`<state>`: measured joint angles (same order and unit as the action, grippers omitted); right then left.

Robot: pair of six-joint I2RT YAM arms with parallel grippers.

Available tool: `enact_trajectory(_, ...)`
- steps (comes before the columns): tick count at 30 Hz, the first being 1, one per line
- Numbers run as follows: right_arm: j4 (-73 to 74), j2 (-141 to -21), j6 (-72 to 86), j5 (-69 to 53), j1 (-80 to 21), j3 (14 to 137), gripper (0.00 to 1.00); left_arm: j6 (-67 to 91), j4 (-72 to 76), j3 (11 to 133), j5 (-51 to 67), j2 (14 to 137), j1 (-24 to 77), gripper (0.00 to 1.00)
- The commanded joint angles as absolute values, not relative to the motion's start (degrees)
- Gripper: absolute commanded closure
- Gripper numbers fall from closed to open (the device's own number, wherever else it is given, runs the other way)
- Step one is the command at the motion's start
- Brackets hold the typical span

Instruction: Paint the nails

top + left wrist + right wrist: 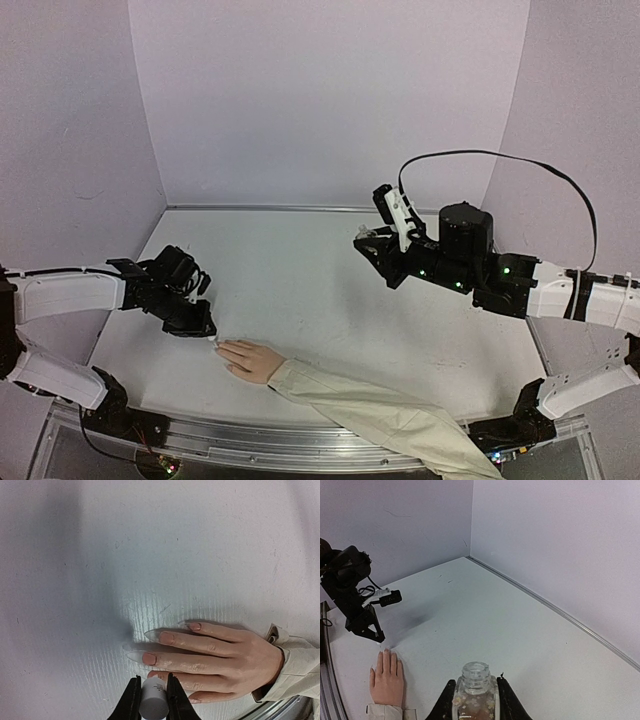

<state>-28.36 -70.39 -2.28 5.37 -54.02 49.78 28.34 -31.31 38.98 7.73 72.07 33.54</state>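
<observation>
left gripper (153,679) clamped on a small white cylinder (154,702), which is right over the near fingers of the mannequin hand (225,655) - contact can't be told. The nails (150,658) are long with pale tips, pointing toward that gripper. right gripper (476,684) closed round an uncapped clear bottle (476,672), upright, well apart from the hand. Hand lies palm down on the table (300,270) near its front edge - beige sleeve (380,415) trails off to the right.
</observation>
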Motion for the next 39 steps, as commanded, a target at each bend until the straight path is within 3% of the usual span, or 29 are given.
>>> enact_trajectory(1, -32.1, -69.4, -1.7, 5.3, -54.0, 52.6, 1.0, 28.0, -29.0, 39.6, 7.3, 73.1, 33.3, 1.0)
enact_trajectory(31, -32.0, -70.7, -1.8, 4.9, -54.0, 53.4, 1.0, 27.7, -32.8, 39.9, -1.9, 71.1, 33.3, 1.0)
enact_trajectory(39, -32.2, -70.7, -1.7, 4.7, -54.0, 53.0, 1.0, 27.7, -33.5, 40.0, 5.5, 67.5, 33.3, 1.0)
